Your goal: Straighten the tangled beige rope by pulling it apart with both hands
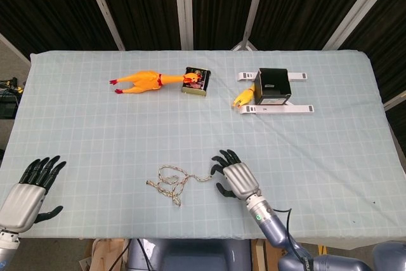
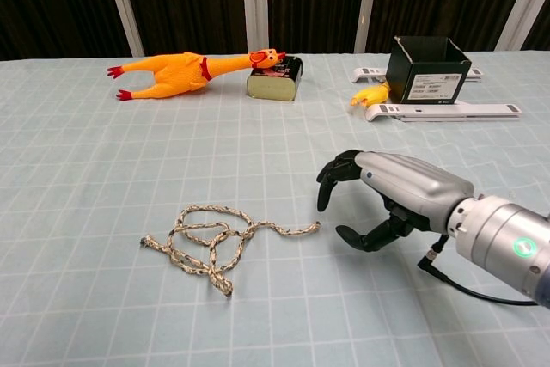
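Currently, rope (image 1: 176, 182): beige, lies tangled on the near middle of the tablecloth (image 1: 95, 131).
Right hand (image 1: 233, 176): fingers spread, holding nothing, just beside the rope's right end, not touching.
Left hand (image 1: 28, 187): head view only; fingers apart, at near-left table edge, well apart from rope.

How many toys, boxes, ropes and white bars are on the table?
Toys: 2, the rubber chicken and the little yellow duck
Boxes: 2, the black box and the small tin
Ropes: 1, the beige rope
White bars: 2
Total: 7
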### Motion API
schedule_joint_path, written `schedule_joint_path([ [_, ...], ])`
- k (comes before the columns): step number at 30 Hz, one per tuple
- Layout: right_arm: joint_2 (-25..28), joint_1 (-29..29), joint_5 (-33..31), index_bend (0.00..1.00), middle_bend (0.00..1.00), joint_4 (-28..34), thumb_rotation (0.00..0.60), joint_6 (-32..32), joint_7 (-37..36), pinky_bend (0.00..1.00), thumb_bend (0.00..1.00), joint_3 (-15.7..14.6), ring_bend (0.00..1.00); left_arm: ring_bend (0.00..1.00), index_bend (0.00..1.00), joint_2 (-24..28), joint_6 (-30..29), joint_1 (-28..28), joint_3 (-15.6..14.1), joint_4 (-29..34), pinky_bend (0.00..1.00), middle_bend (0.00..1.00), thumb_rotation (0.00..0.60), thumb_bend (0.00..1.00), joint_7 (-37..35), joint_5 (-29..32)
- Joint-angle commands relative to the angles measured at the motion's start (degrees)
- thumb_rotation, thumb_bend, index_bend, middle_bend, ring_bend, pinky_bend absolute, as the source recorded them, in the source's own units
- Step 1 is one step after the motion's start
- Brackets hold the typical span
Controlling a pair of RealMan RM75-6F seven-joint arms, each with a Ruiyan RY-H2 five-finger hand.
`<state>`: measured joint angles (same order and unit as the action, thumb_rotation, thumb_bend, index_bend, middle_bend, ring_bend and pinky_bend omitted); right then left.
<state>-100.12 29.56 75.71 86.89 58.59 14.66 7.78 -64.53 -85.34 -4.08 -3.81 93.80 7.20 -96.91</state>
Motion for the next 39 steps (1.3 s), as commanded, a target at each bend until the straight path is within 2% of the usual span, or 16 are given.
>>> schedule_joint_path([
  [1,-1.54,0.31,-0.06,0.43,0.22,-1.5,0.6,0.53,0.09,0.0,0.44,-0.23,0.04,0.0,0.04,-0.03,0.12,-0.12,-0.02,0.0,0.0,0.0,0.6,0.04,-0.11,-0.03],
  [19,-6.44,0.87,-1.06,0.5,0.22,-6.39,0.6,1.94,0.12,0.0,0.44,-0.37,0.04,0.0,0.05,0.02,0.38,-0.55,-0.04,0.13,0.0,0.0,0.6,0.04,-0.88,0.17],
  [39,-9.75,1.27,-1.72,0.51,0.22,-8.58,0.6,3.57,0.87,0.0,0.44,0.48,0.04,0.0,0.05,0.02,0.25,-0.7,-0.07,0.16,0.0,0.0,0.6,0.04,-1.24,0.25],
])
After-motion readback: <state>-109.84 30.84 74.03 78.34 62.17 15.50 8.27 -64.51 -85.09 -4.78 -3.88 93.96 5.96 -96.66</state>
